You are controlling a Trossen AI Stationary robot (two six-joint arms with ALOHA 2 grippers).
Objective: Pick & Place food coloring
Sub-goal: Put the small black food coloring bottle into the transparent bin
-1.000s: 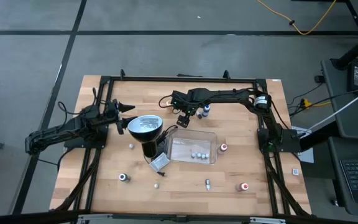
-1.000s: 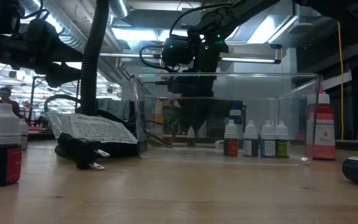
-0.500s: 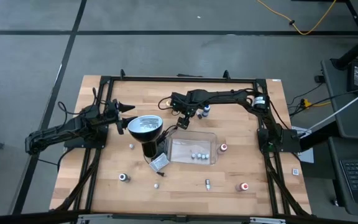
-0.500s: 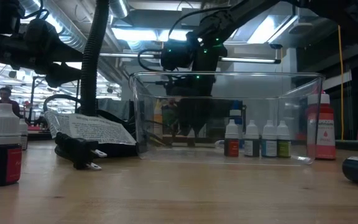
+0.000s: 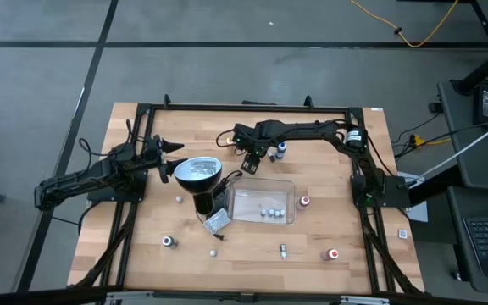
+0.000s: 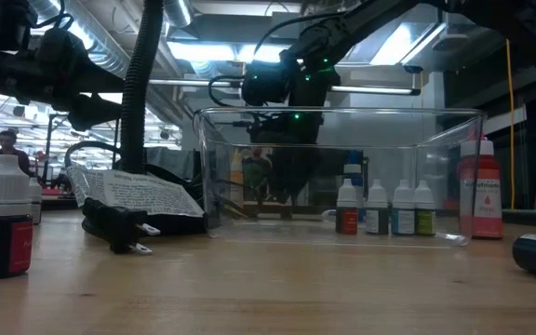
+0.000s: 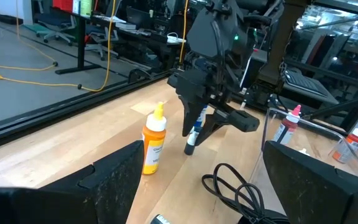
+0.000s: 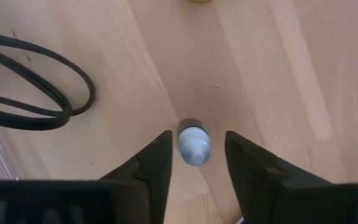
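My right gripper [image 5: 251,159] hangs behind the clear tray [image 5: 292,183], closing on a small blue-and-white food coloring bottle [image 7: 194,133] that still stands on the wood. The right wrist view looks down on the bottle's white cap [image 8: 193,144], which sits between the two fingers [image 8: 156,163]. An orange food coloring bottle [image 7: 154,140] stands upright beside it. Several tiny bottles [image 5: 269,212] stand in a row inside the tray [image 6: 342,115]. My left gripper [image 5: 173,147] waits open at the table's left, apart from all the bottles.
A black lamp with a silvery head [image 5: 197,173] stands left of the tray, with a black cable [image 8: 36,81] trailing by the right gripper. Loose bottles lie around: a red one [image 5: 305,202] by the tray's right end, another red one [image 5: 333,253], and a dark one [image 5: 169,241].
The right gripper's fingers have closed in on the blue-and-white bottle after shifting slightly behind the tray. The left arm has not moved.
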